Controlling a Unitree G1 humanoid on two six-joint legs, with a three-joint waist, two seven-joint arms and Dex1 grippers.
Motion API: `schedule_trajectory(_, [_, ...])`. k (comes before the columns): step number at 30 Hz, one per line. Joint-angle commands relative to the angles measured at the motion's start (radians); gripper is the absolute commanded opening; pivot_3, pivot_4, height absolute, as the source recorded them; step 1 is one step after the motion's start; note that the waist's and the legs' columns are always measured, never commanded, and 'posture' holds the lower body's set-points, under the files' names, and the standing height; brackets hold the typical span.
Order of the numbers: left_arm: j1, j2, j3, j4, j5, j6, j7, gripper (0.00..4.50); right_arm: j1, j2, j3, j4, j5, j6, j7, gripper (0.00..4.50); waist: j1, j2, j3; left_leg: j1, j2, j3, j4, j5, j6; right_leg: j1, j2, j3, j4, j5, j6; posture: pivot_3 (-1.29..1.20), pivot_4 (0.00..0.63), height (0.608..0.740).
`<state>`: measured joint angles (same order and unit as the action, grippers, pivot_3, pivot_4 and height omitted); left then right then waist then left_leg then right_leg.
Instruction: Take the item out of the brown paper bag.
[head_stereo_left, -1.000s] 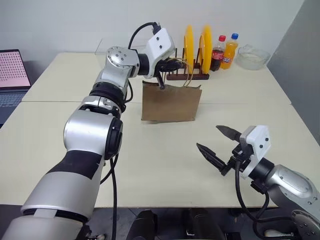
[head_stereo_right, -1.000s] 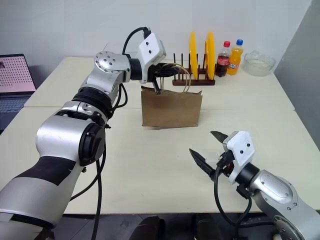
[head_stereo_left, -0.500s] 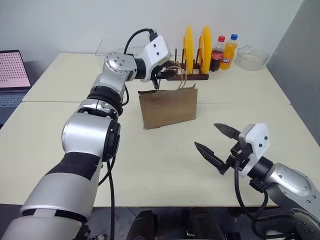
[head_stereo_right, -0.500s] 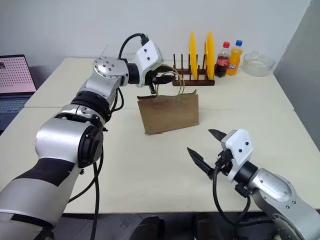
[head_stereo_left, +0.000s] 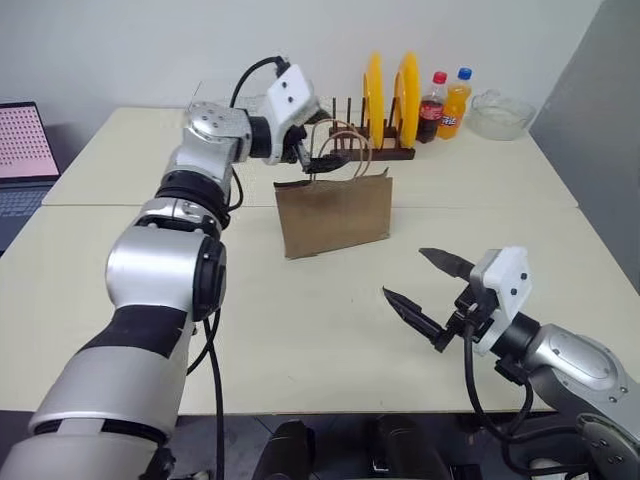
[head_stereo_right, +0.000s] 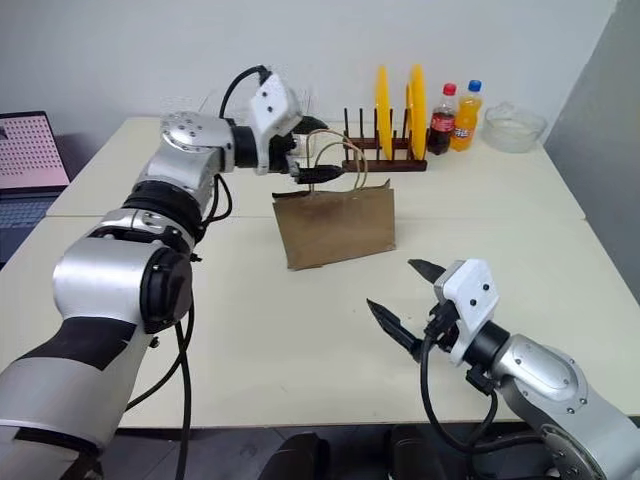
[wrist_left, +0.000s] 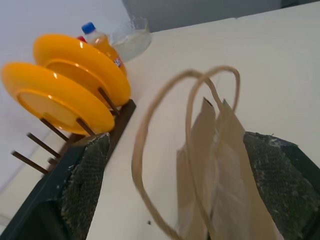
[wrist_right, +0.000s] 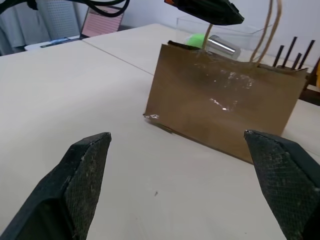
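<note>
The creased brown paper bag (head_stereo_left: 335, 212) stands upright on the table, just in front of the wooden plate rack (head_stereo_left: 375, 150). The left gripper (head_stereo_left: 322, 158) hangs wide open at the bag's handles, holding nothing; the right gripper (head_stereo_left: 427, 288), well short of the bag, gapes empty. The item is hidden. Best spread the bag's mouth before reaching in. Two orange plates (head_stereo_left: 391, 95), two bottles (head_stereo_left: 446, 103), two loop handles.

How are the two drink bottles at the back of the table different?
The cola bottle holds dark liquid and has a red cap. The orange bottle holds orange liquid and has a blue cap. The orange bottle stands on the outer side, nearer the glass bowl; the cola bottle is nearer the plate rack. Both stand upright, side by side.
</note>
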<state>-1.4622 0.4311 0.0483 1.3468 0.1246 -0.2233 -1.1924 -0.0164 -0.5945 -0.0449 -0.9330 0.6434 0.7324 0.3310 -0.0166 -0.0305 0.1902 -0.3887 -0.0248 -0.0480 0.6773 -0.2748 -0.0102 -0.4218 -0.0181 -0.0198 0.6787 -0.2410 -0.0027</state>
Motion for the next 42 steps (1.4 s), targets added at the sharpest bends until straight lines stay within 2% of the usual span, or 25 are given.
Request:
schedule_trajectory(1, [0.038,0.055,0.033,-0.054,-0.053,0.024,-0.064,4.46,-0.032,-0.022,0.016,0.015,-0.037,-0.023,0.024,4.50,-0.003,0.000,0.000,0.000,0.000,0.000,0.000,0.000,0.000,0.000,0.000,0.000,0.000,0.000,0.000,0.00,0.150,0.740])
schedule_trajectory(5, [0.096,0.098,0.064,-0.114,-0.107,0.037,-0.086,4.46,-0.061,-0.034,0.020,0.055,-0.057,-0.035,0.054,4.50,-0.008,0.000,0.000,0.000,0.000,0.000,0.000,0.000,0.000,0.000,0.000,0.000,0.001,0.000,0.000,0.00,0.150,0.740])
schedule_trajectory(8, [0.204,0.135,0.120,-0.284,-0.195,0.094,-0.084,4.46,-0.150,-0.044,0.004,0.142,-0.062,-0.045,0.096,4.50,-0.009,0.000,0.000,0.000,0.000,0.000,0.000,0.000,0.000,0.000,0.000,0.001,0.001,0.000,0.000,0.00,0.150,0.740])
schedule_trajectory(11, [0.414,0.140,0.166,-0.656,-0.294,0.243,-0.022,4.46,-0.254,-0.046,-0.018,0.237,-0.057,-0.064,0.139,4.50,-0.014,0.000,0.000,0.003,0.000,0.001,0.000,0.000,0.000,0.001,-0.001,0.003,0.001,0.000,0.000,0.00,0.150,0.740])
schedule_trajectory(15, [0.783,0.111,0.244,-1.299,-0.432,0.556,0.183,4.46,-0.407,-0.041,-0.026,0.376,-0.051,-0.088,0.207,4.50,-0.019,0.000,0.000,0.005,0.001,0.001,-0.001,0.000,0.000,0.001,0.000,0.006,0.002,0.003,-0.005,0.00,0.150,0.740])
schedule_trajectory(18, [1.006,0.068,0.284,-1.647,-0.502,0.729,0.351,4.50,-0.545,-0.025,0.012,0.529,-0.107,-0.148,0.262,3.96,-0.012,0.000,0.000,0.005,0.001,0.001,-0.001,0.000,-0.001,0.000,0.000,0.006,0.001,0.003,-0.006,0.00,0.150,0.740])
schedule_trajectory(24, [1.308,-0.052,0.285,-2.052,-0.575,0.888,0.613,4.50,-0.891,0.045,0.144,1.026,-0.321,-0.401,0.384,1.79,-0.007,0.000,0.000,0.008,0.000,0.003,0.000,0.000,0.000,0.003,-0.001,0.007,0.001,0.003,-0.006,0.00,0.150,0.740])
schedule_trajectory(28, [1.426,-0.092,0.252,-2.177,-0.603,0.912,0.698,4.50,-1.125,0.118,0.248,1.450,-0.499,-0.648,0.453,0.27,-0.011,0.000,0.000,0.009,0.001,0.005,-0.001,0.000,0.000,0.003,0.000,0.008,0.002,0.004,-0.007,0.00,0.150,0.740])
schedule_trajectory(29, [1.444,-0.098,0.248,-2.191,-0.608,0.914,0.714,4.50,-1.179,0.143,0.265,1.573,-0.539,-0.710,0.447,0.04,-0.010,0.000,0.000,0.009,0.001,0.004,-0.001,0.000,0.000,0.003,0.000,0.007,0.002,0.004,-0.007,0.00,0.150,0.740])
schedule_trajectory(32, [1.487,-0.099,0.233,-2.218,-0.616,0.906,0.744,4.50,-1.320,0.207,0.320,1.897,-0.667,-0.862,0.403,0.04,-0.009,0.000,-0.001,0.009,0.001,0.005,-0.002,0.000,0.000,0.003,0.000,0.008,0.001,0.004,-0.008,0.00,0.150,0.740])
schedule_trajectory(35, [1.517,-0.083,0.216,-2.233,-0.613,0.890,0.754,4.50,-1.410,0.263,0.376,2.103,-0.784,-0.937,0.327,0.04,-0.007,0.000,-0.001,0.007,0.001,0.006,-0.002,0.000,0.000,0.002,0.000,0.008,0.001,0.004,-0.008,0.00,0.150,0.740])
schedule_trajectory(40, [1.540,-0.055,0.208,-2.246,-0.635,0.881,0.749,4.50,-1.461,0.303,0.455,2.241,-0.944,-0.991,0.251,0.04,-0.009,0.001,0.000,0.007,0.001,0.007,-0.002,0.000,-0.001,0.001,-0.001,0.009,0.001,0.004,-0.009,0.00,0.150,0.740])
schedule_trajectory(42, [1.553,-0.038,0.207,-2.254,-0.652,0.879,0.733,4.50,-1.461,0.306,0.464,2.256,-0.972,-1.005,0.285,0.04,-0.008,0.001,0.000,0.007,0.001,0.006,-0.002,0.000,-0.001,0.002,-0.001,0.009,0.001,0.004,-0.009,0.00,0.150,0.740])
